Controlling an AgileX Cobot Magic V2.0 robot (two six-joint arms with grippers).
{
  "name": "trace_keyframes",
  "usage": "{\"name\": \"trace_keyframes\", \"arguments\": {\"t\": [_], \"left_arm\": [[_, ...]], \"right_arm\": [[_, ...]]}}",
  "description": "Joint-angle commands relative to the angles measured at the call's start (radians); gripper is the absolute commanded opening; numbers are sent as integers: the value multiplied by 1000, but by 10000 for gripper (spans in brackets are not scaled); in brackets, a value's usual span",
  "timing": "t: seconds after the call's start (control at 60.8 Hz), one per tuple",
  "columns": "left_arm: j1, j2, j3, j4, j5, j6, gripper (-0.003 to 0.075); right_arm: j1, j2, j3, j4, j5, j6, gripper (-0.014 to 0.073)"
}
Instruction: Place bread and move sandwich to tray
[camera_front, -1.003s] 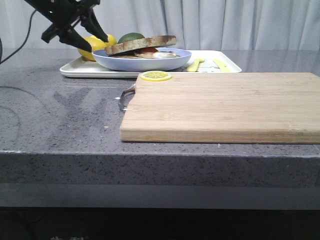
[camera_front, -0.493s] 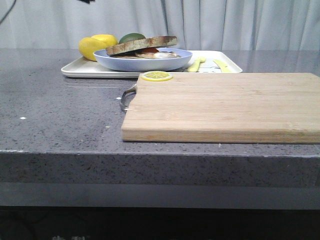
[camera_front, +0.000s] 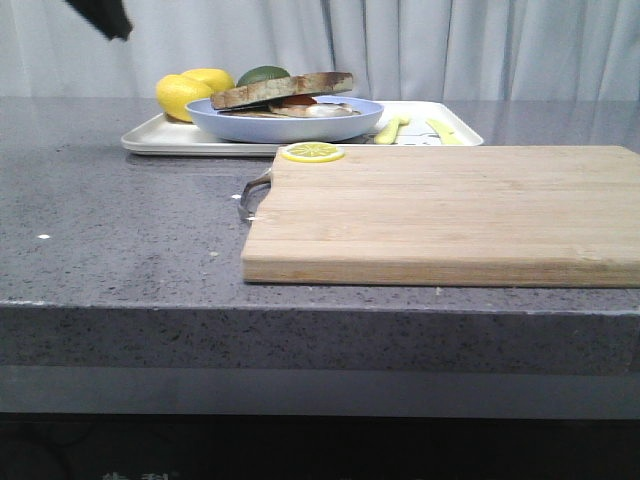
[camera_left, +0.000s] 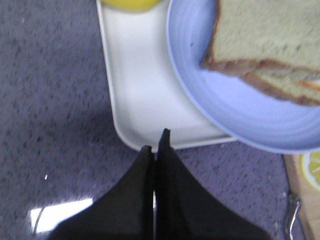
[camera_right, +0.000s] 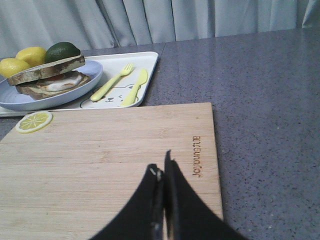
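A light-blue plate (camera_front: 285, 125) carrying the sandwich (camera_front: 283, 93), its plain top bread slice (camera_left: 272, 31) laid over the fried egg (camera_right: 64, 81), sits on the white tray (camera_front: 170, 137) at the back of the grey counter (camera_front: 120, 230). The left gripper (camera_left: 154, 141), fingers pressed together and empty, hangs over the tray's near corner; a second ago it was beside the plate's rim with fingers apart, and it has since lifted until only a dark tip, probably its fingers, shows in the front view. The right gripper (camera_right: 161, 167), likewise closed and empty, hovers above the wooden cutting board (camera_front: 450, 210). A lemon slice (camera_front: 312, 152) lies on the board's far corner.
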Motion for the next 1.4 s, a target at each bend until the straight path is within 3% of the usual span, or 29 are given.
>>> {"name": "trace_keyframes", "arguments": {"t": [0.0, 0.378, 0.542, 0.723, 0.838, 0.986, 1.2, 1.381], "left_arm": [[-5, -166, 151, 18, -106, -13, -20], [6, -739, 924, 120, -532, -67, -20], [8, -1007, 1180, 122, -722, -67, -20], [8, -1353, 1419, 127, -844, -67, -20], [8, -1568, 1534, 132, -909, -78, -20], [8, -1747, 1629, 149, -871, -94, -20], [8, -1802, 1659, 179, -995, -94, -20], [8, -1802, 1659, 179, -997, -94, -20]], "right_arm": [[0, 7, -29, 1, -85, 1, -61], [0, 7, -29, 1, -85, 1, -61], [0, 7, -29, 1, -85, 1, -61], [0, 7, -29, 1, -85, 1, -61], [0, 7, -29, 1, -85, 1, -61], [0, 7, -29, 1, -85, 1, -61], [0, 7, -29, 1, -85, 1, -61], [0, 7, -29, 1, -85, 1, -61]]}}
